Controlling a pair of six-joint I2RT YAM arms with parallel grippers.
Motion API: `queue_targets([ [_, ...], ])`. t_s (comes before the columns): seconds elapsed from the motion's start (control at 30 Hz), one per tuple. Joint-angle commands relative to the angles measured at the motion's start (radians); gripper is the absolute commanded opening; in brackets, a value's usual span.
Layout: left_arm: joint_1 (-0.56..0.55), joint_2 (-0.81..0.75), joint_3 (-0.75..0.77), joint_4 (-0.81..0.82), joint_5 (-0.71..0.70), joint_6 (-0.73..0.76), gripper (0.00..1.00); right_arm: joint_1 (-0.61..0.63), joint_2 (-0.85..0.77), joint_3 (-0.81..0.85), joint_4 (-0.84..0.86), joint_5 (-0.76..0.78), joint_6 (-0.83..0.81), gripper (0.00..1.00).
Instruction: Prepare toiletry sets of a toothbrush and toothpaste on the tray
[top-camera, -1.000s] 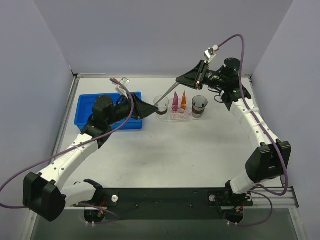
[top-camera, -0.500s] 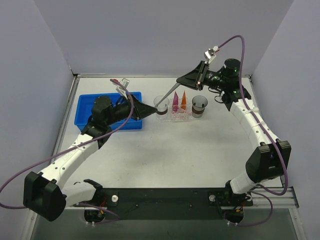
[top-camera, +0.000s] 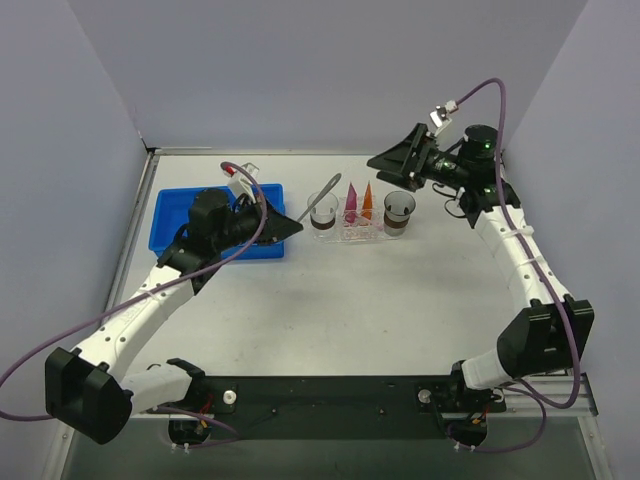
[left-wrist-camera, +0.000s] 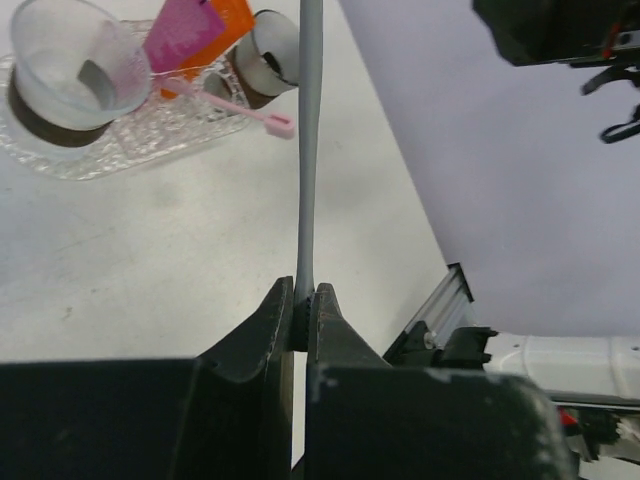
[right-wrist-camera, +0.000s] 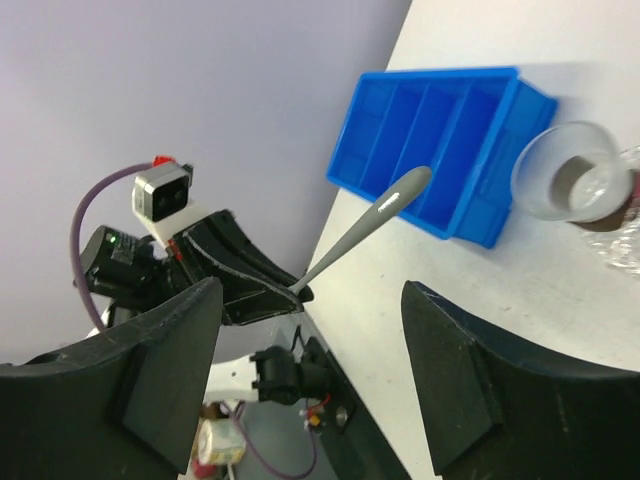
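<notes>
Toothbrush (left-wrist-camera: 307, 150) pinched at its very end by left gripper (left-wrist-camera: 303, 305); right gripper (top-camera: 382, 160) splayed, empty; we fear it swivels and misses tray (left-wrist-camera: 150, 140)

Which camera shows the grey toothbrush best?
Right wrist: the whole toothbrush shows, from the left tool to its wide end. Left wrist shows it close but cut off. The top view shows it tiny.

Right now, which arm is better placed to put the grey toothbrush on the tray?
The left. Its gripper is shut on the grey toothbrush, whose far end already reaches up beside the tray. The right gripper is open and empty, so it has nothing to place.
</notes>
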Motion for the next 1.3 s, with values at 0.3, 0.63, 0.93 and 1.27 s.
queue_targets([
  [0.3, -0.118, 0.128, 0.294, -0.541, -0.207, 0.353, 0.00, -0.158, -0.214, -0.021, -0.188, 0.187, -0.233, 0.68],
  [0.63, -0.194, 0.310, 0.449, -0.608, -0.282, 0.392, 0.00, -0.159, -0.254, -0.009, -0.239, 0.245, -0.283, 0.68],
  [0.93, -0.197, 0.433, 0.566, -0.654, -0.324, 0.413, 0.00, -0.184, -0.243, 0.013, -0.274, 0.274, -0.317, 0.68],
  [1.27, -0.197, 0.539, 0.661, -0.693, -0.311, 0.427, 0.00, -0.195, -0.212, 0.028, -0.286, 0.276, -0.319, 0.68],
])
